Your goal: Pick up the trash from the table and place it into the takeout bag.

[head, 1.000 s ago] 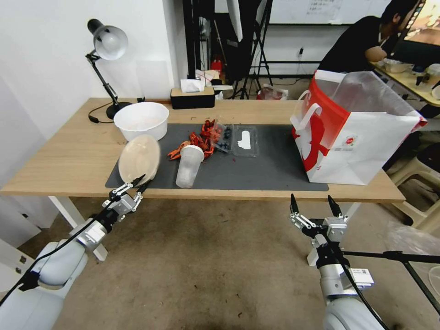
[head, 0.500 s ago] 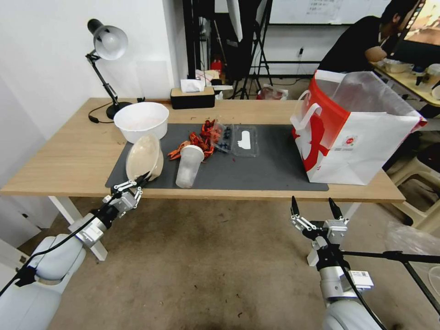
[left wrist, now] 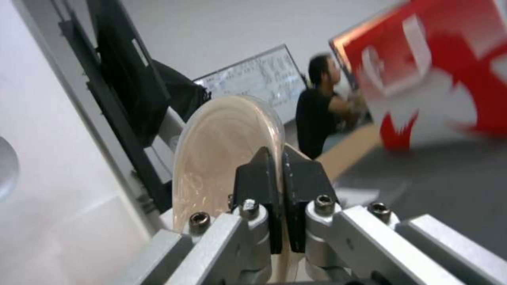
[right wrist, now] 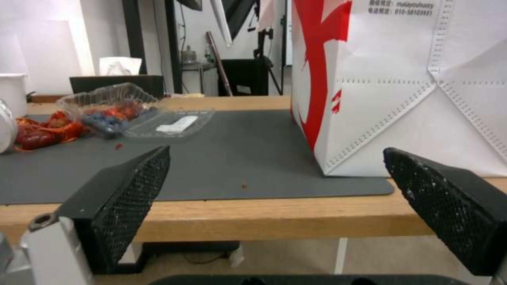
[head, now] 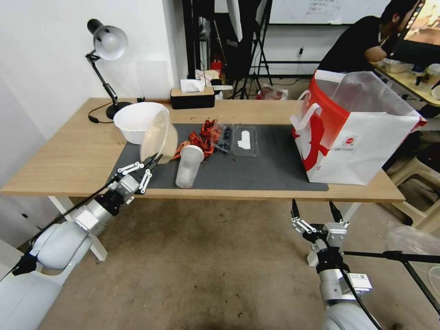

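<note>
Two pincers: left pincer (head: 155,160) grips the oval container (head: 158,134) rim; right pincer (head: 315,211) is held spread in front of the table (head: 68,156).

A lab or studio workroom. At the top of the frame stand a whiteboard (head: 321,10) and black tripods (head: 256,50). A desk lamp (head: 104,64) sits upper left.

Left arm is reaching up and forward on the left, left claw (head: 156,160) pinching shut, tips pointing far-right. Right arm is hanging low on the near right, right claw (head: 315,210) pointing forward, fingers (right wrist: 129,186) spread wide.
</note>
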